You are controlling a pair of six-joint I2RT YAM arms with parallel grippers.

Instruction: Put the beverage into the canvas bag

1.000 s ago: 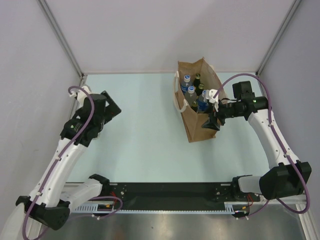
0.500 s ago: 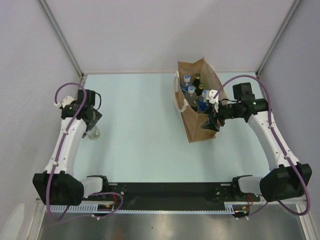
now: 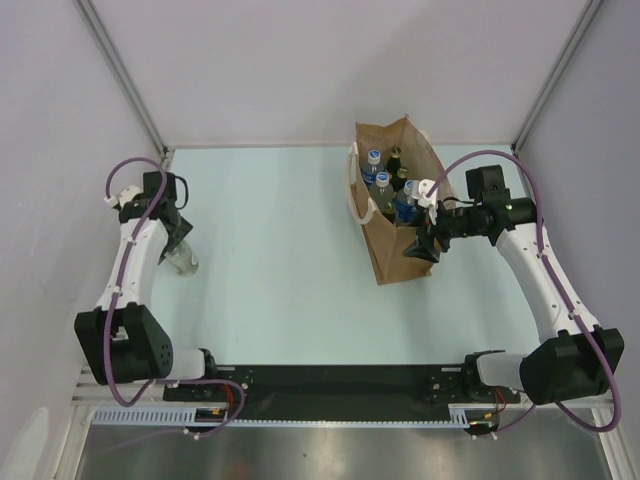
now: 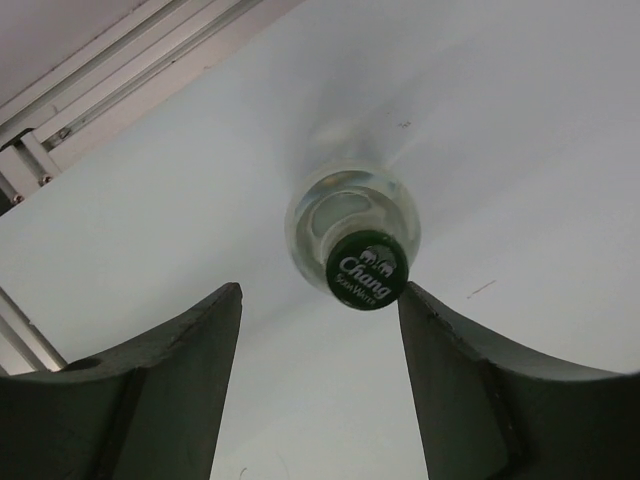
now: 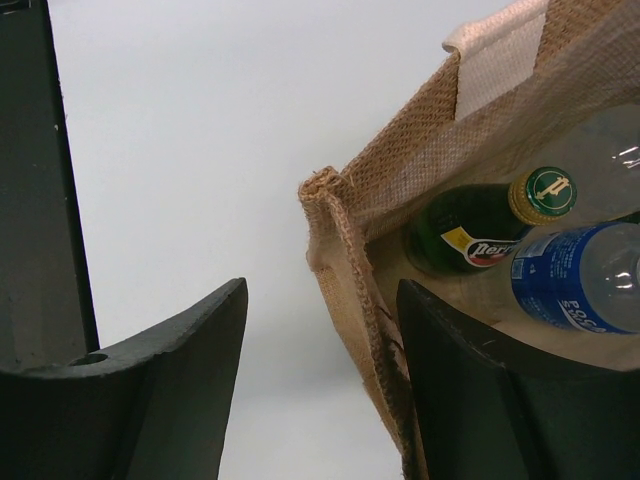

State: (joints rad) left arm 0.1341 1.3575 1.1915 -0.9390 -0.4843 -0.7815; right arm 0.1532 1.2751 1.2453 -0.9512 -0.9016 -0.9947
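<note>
From my left wrist, the beverage [image 4: 356, 232] shows mostly its green cap, the body foreshortened beneath. It stands upright on the counter [image 3: 280, 230] at far left, long axis vertical, well apart from the canvas bag [image 3: 400, 255]. The left tool [image 4: 320, 295] straddles the cap, wide and not touching. The right tool [image 5: 320, 290] gapes, with the bag's corner seam between its fingers.

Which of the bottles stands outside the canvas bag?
The clear bottle with the green Chang cap, standing alone on the table at the left side. All the other bottles sit inside the canvas bag.
</note>
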